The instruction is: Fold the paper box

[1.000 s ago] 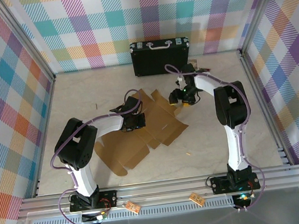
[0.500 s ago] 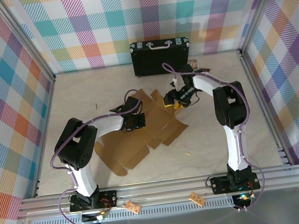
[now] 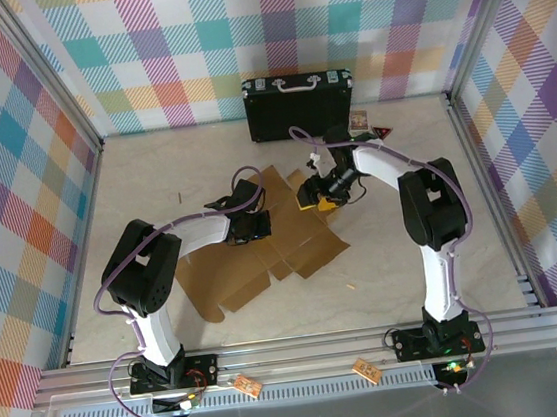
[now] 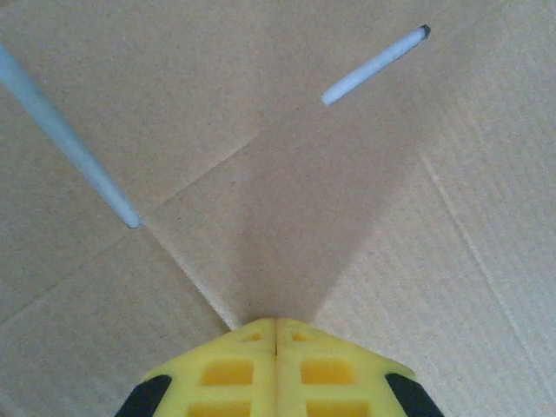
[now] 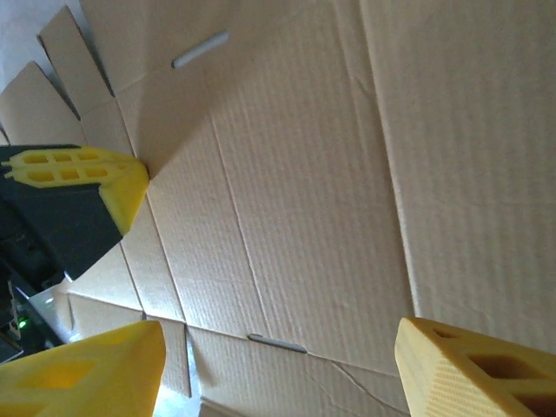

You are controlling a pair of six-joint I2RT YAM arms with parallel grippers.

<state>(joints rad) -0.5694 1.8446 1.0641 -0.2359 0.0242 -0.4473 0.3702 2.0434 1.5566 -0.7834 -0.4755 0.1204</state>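
Cardboard, plain brown and corrugated: the box (image 3: 294, 252) is a flat die-cut sheet with notched flaps. It lies on the pale counter (image 3: 154, 172) beneath the left gripper (image 3: 257, 225) and the right gripper (image 3: 317, 194). Fine ribbing runs across its panels, crossed by pressed crease lines. Two narrow slots (image 4: 375, 64) are cut through it just ahead of the left gripper.

Left gripper: yellow fingertips together with no gap and nothing held. The tips are set down on the sheet where several creases meet.

Right gripper: yellow fingers spread wide apart, low over a ribbed panel, with nothing between them. Whether they touch the sheet cannot be told. From its wrist camera, the left gripper's tip stands ahead of it on the cardboard.

A black hard case (image 3: 299, 105) with a silver handle stands upright beyond the right gripper, apart from the sheet.

Change noted: a second ago the right gripper was nearer the sheet's right edge. It has since swung inward over the sheet, closer to the left gripper. The left gripper has stayed in place, and the sheet's right flap has drawn in slightly.
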